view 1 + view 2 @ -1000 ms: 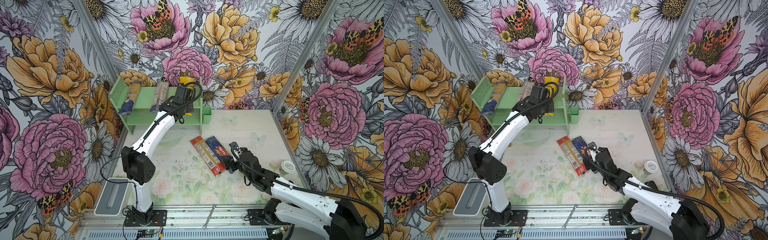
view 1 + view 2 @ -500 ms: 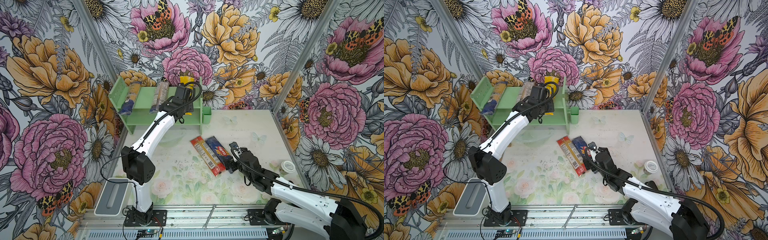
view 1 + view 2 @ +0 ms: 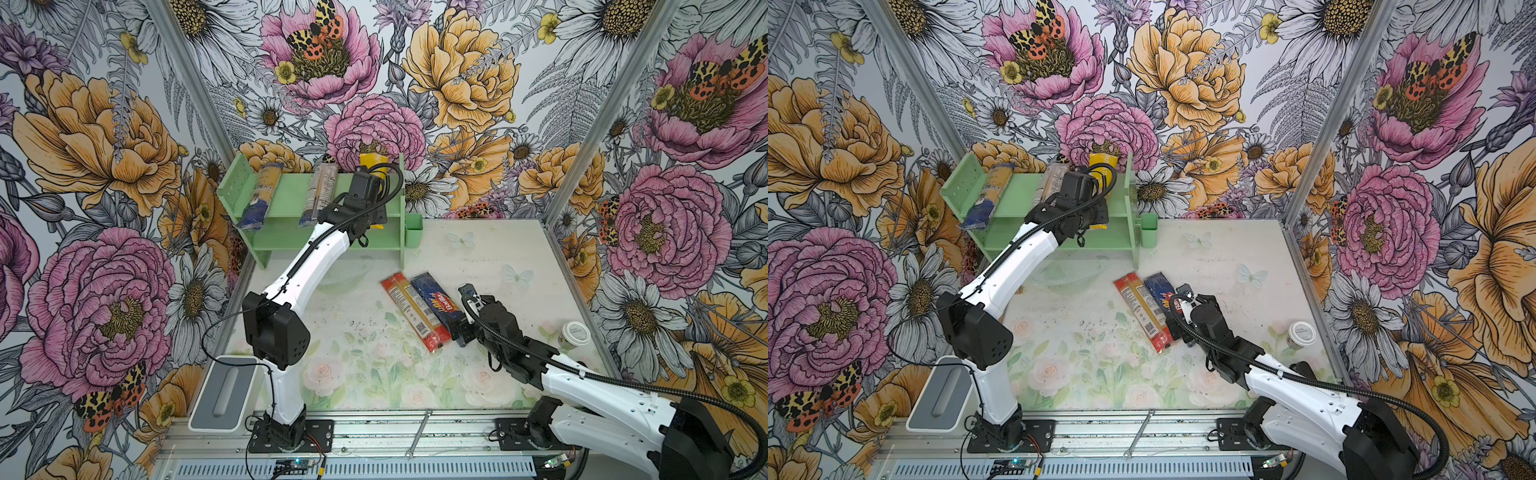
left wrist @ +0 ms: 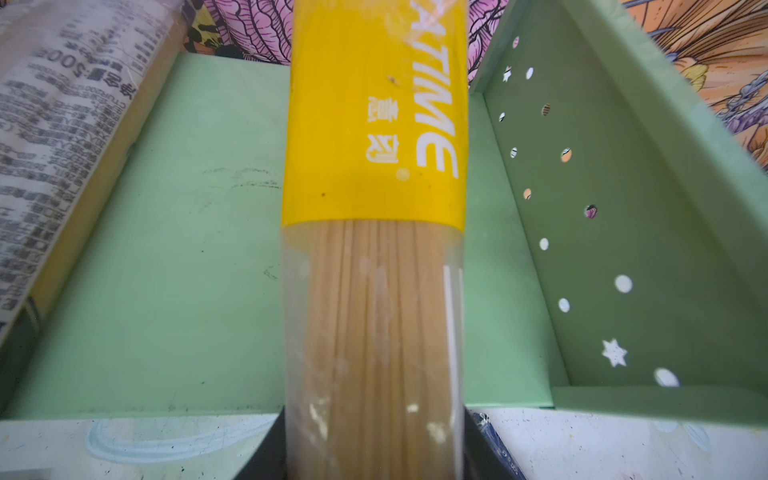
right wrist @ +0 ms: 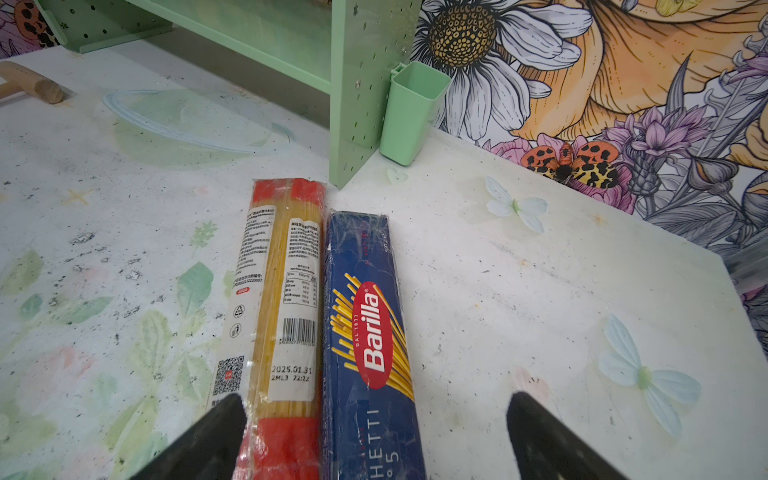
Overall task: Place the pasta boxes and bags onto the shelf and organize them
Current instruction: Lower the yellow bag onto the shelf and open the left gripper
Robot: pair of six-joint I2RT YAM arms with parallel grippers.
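Note:
The mint-green shelf stands at the back left. On its top tier my left gripper is opening around the yellow bag, which lies front to back near the perforated right panel. Two clear bags with dark blue ends lie on the same tier further left. The red-ended bag and the dark blue Barilla box lie side by side on the table. Over their near ends my right gripper is open and straddles both.
A small green cup hangs on the shelf's right side. A white-lidded jar stands near the right wall. A grey tray sits at the front left. A wooden piece lies before the shelf.

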